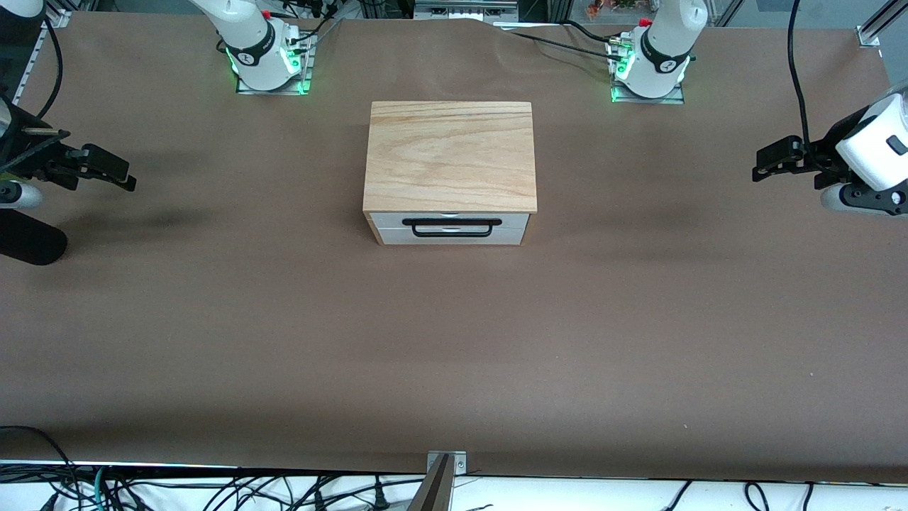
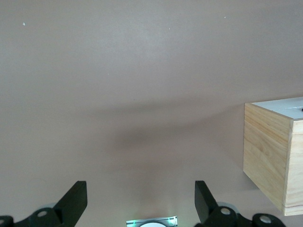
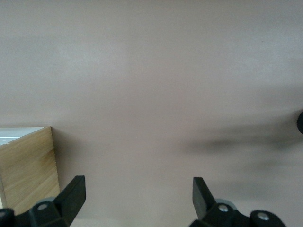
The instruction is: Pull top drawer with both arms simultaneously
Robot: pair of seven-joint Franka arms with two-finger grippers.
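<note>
The pale wood cabinet (image 1: 450, 156) stands mid-table with its front toward the front camera. Its top drawer (image 1: 512, 220) is pushed in flush, white panel showing, and a long black wire handle (image 1: 447, 222) runs across it. My left gripper (image 1: 759, 165) hangs open and empty over the left arm's end of the table, well clear of the cabinet. Over the right arm's end hovers my right gripper (image 1: 128, 177), also open and empty. The left wrist view has the open left gripper (image 2: 140, 191) and a cabinet side (image 2: 267, 151). The right wrist view has the open right gripper (image 3: 138, 188) and the cabinet's wood side (image 3: 29, 165).
Brown paper covers the table (image 1: 454, 341). The two arm bases (image 1: 268, 60) (image 1: 649, 67) stand farther from the front camera than the cabinet. Cables (image 1: 213, 490) and a metal bracket (image 1: 443, 468) lie along the table's front edge.
</note>
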